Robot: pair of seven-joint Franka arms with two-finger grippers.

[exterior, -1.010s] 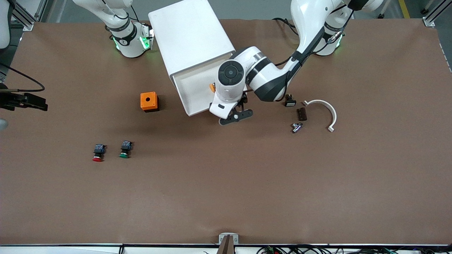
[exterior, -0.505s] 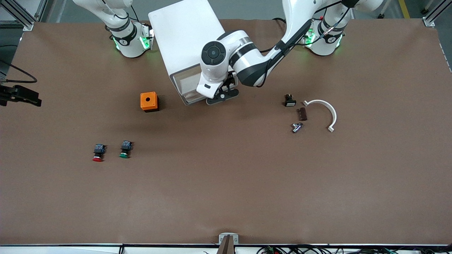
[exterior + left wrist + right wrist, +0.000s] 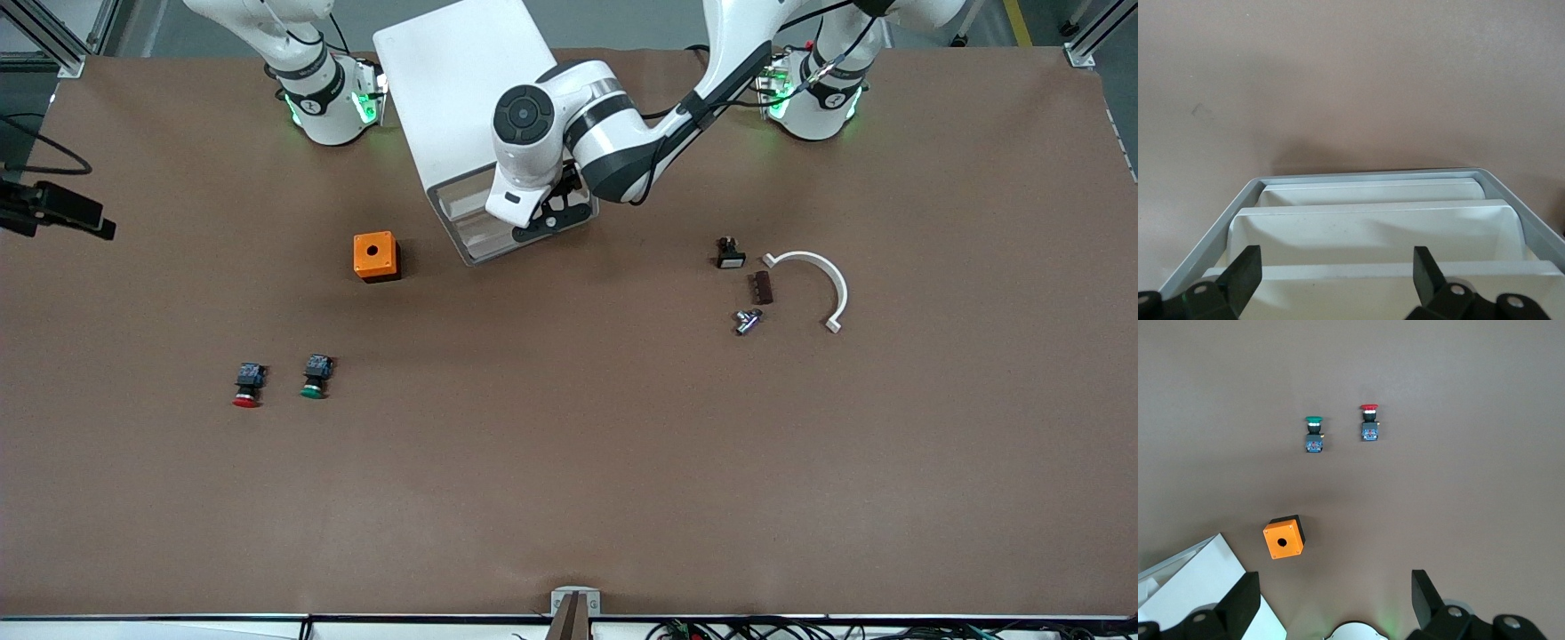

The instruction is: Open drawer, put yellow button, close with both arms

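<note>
The white cabinet [image 3: 462,89] stands near the robots' bases, its front facing the front camera. The drawer [image 3: 469,212] is pushed in, close to flush with the drawers below it. In the left wrist view its front lip [image 3: 1338,273] lies between my open fingers. My left gripper [image 3: 551,218] is open and empty against the cabinet's front, as the left wrist view [image 3: 1335,263] also shows. The yellow button is hidden. My right gripper [image 3: 1335,587] is open and empty, held high over the table by its own base, and waits.
An orange box [image 3: 375,256] with a hole sits beside the cabinet toward the right arm's end. The red-capped button [image 3: 246,386] and the green-capped button [image 3: 314,377] lie nearer the front camera. A white curved clip [image 3: 822,276] and small parts [image 3: 747,284] lie toward the left arm's end.
My left gripper has moved toward the bases and pushed the pulled-out drawer into the cabinet. The yellow button that showed in the drawer is now out of sight.
</note>
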